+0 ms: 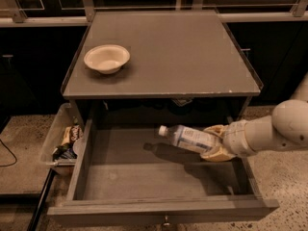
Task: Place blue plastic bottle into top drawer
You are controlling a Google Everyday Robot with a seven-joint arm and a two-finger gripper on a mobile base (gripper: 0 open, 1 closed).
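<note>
The blue plastic bottle point(188, 137) is clear with a bluish-white label and a white cap. It lies nearly level, cap to the left, held above the inside of the open top drawer point(159, 210). My gripper point(215, 144) comes in from the right on a white arm and is shut on the bottle's base end. The bottle's shadow falls on the grey drawer floor below it. The drawer is pulled far out from the grey cabinet and nothing lies in it.
A cream bowl point(107, 58) sits at the left on the grey cabinet top point(192, 52). A clear plastic bin point(61, 141) with snacks stands on the floor left of the drawer. Dark cabinets and a rail run behind.
</note>
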